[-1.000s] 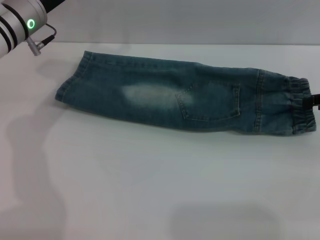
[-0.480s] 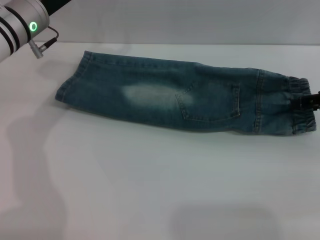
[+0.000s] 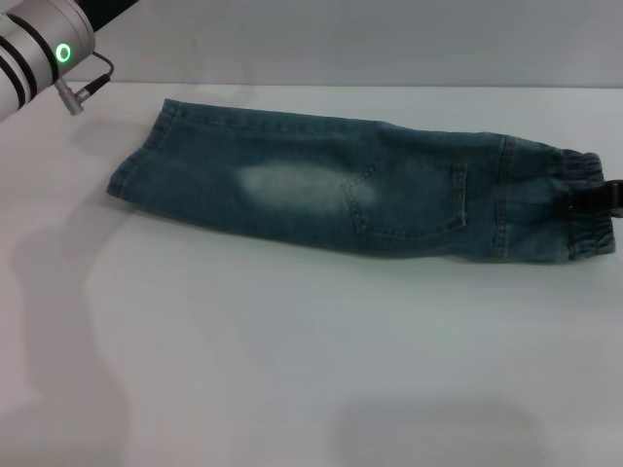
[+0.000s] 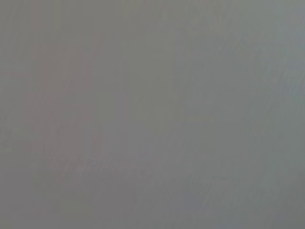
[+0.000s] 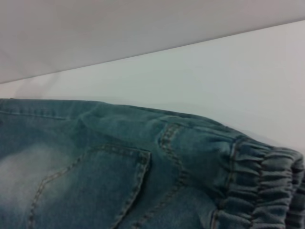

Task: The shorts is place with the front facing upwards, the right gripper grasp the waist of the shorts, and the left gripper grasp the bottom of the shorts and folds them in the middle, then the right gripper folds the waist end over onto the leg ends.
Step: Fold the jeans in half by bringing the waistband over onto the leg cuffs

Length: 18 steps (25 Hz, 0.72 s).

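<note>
Shorts [image 3: 360, 190] lie folded lengthwise along the far edge of the bench [image 3: 292, 370], soft but thick denim, best taken at the gathered waist [image 3: 589, 204]. The right gripper [image 3: 610, 195] touches that waist, mostly cut off; its grip I cannot tell. The left gripper is hidden.

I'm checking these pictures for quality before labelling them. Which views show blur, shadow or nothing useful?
Head view: sharp, evenly lit; soft grey shadows lie on the table below the left arm and near the bottom edge; the shorts read clearly. Left wrist view: plain grey, nothing to make out. Right wrist view: close on the waistband, slightly soft, no glare.
</note>
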{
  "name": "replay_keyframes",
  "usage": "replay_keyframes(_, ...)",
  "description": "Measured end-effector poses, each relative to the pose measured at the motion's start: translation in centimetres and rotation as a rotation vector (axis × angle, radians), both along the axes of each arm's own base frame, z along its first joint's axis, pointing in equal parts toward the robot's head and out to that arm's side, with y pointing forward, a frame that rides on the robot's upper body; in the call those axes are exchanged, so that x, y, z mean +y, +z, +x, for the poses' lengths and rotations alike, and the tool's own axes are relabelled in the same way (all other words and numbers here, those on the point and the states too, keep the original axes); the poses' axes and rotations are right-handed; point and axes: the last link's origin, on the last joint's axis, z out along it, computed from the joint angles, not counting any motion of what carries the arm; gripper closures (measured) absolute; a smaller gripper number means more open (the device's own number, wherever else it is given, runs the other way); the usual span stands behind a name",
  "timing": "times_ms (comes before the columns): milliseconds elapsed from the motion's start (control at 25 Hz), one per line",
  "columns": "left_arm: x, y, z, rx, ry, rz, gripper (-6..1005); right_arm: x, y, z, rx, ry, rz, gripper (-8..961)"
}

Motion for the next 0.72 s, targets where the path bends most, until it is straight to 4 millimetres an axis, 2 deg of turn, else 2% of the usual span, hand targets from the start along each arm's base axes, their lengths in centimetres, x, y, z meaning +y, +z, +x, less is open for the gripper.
replay_keyframes(320,-0.1,-0.2,-0.1,0.009,-0.001,-0.002,162,0.3,-1.4,-1.1,0.007,0.043,-0.012,528)
replay_keyframes(560,-0.2,-0.4,-0.4,0.001,0.005,0.002,162,0.5,-1.7,-1.5,-0.008,0.084,-0.010,536)
replay_keyframes(720,-0.3,-0.5,-0.5,0.004,0.004,0.007,161,0.6,-1.8,-1.5,-0.011,0.086,-0.009,655)
